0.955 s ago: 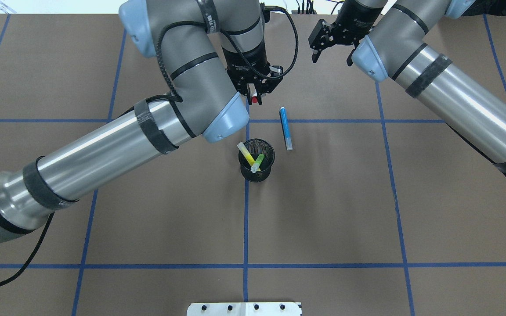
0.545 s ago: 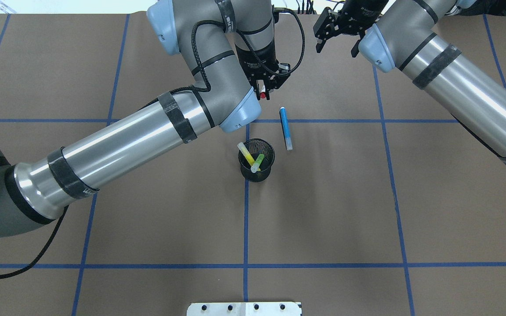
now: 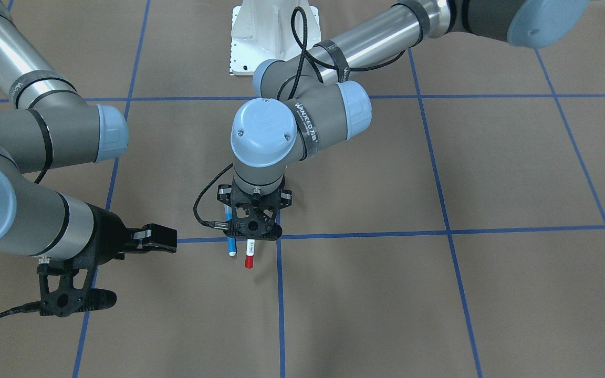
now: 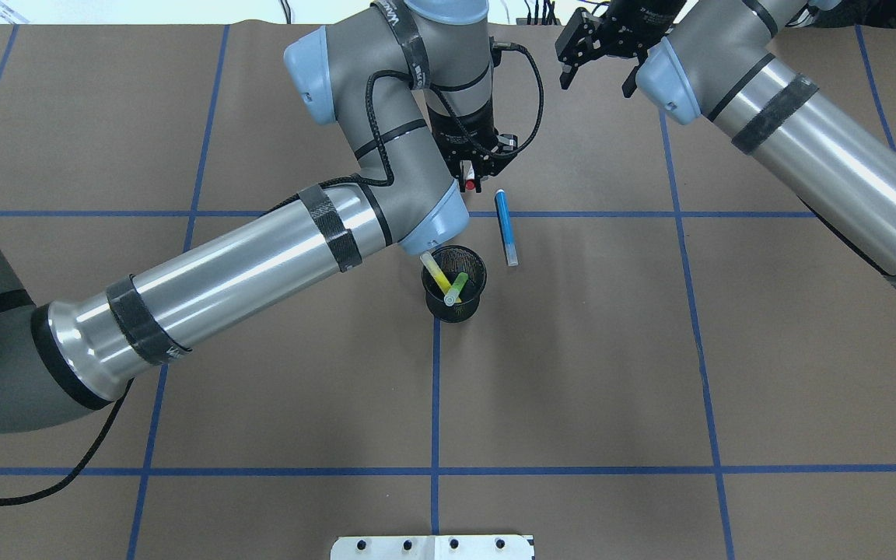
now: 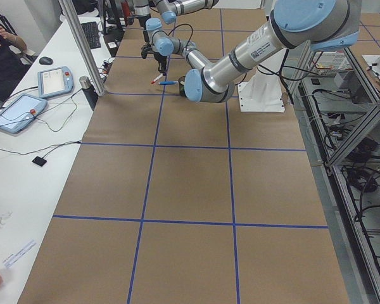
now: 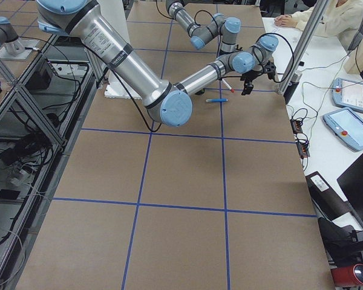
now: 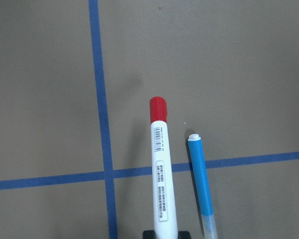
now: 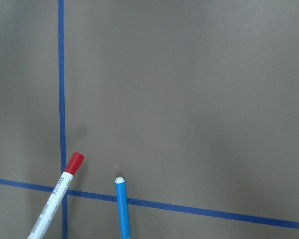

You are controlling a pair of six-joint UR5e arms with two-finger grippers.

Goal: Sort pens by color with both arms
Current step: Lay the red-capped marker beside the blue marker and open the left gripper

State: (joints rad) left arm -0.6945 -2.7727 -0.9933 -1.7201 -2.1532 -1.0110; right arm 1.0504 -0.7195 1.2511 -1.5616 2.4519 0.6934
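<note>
- The left gripper (image 4: 472, 173) pinches the red-capped pen (image 7: 159, 169) just past the black cup (image 4: 456, 311).
- The blue pen (image 4: 505, 228) lies flat beside the cup.
- The yellow pen (image 4: 435, 274) and green pen (image 4: 458, 286) stand inside the cup.
- The right gripper (image 4: 596, 79), far past the cup, is spread wide and holds nothing.

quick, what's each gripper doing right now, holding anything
Left gripper: closed, holding the red-capped pen.
Right gripper: open, holding nothing.

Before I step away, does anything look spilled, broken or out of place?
Nothing stands out. The blue pen lies flat beside the mesh cup, yellow pen and green pen lean inside it, and the left gripper holds the red-capped pen.
</note>
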